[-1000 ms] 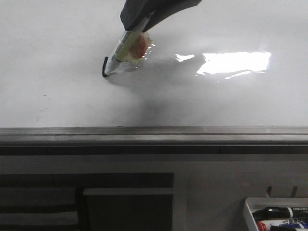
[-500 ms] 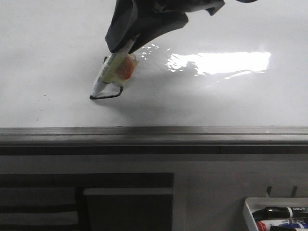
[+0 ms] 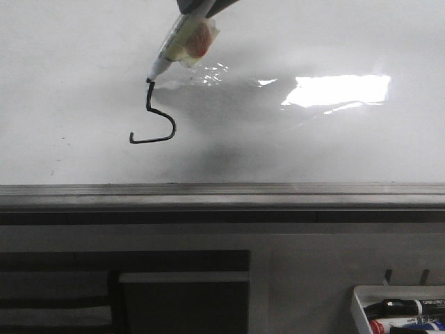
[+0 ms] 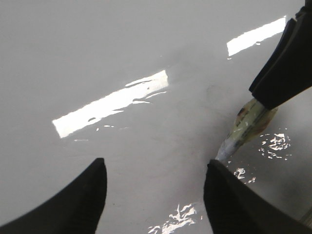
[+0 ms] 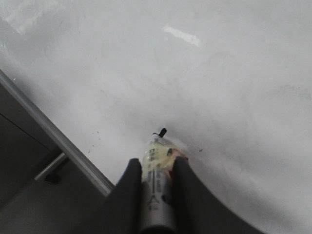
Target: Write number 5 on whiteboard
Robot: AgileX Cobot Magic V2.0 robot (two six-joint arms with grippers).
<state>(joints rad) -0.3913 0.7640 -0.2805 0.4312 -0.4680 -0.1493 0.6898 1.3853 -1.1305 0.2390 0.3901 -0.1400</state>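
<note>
The whiteboard (image 3: pixel 313 146) carries a black stroke of the number 5 (image 3: pixel 158 124): a short upright line curving into a hooked bottom, with no top bar visible. My right gripper (image 3: pixel 205 7) is shut on a marker (image 3: pixel 177 45) wrapped in yellowish tape. The marker's tip (image 3: pixel 151 76) is at the upper end of the stroke. In the right wrist view the gripper (image 5: pixel 157 163) clamps the marker (image 5: pixel 155 195). My left gripper (image 4: pixel 156 165) is open and empty over the board, beside the marker (image 4: pixel 243 131).
A dark grey edge rail (image 3: pixel 222 195) runs along the board's near side. A small white tray (image 3: pixel 361 306) holding markers (image 3: pixel 410 307) sits at the lower right. A bright glare (image 3: pixel 337 90) lies on the board right of the stroke.
The marker drew the curve and the hook toward the lower left, then moved back up to the top end of the stroke. My right gripper has risen toward the top of the view.
</note>
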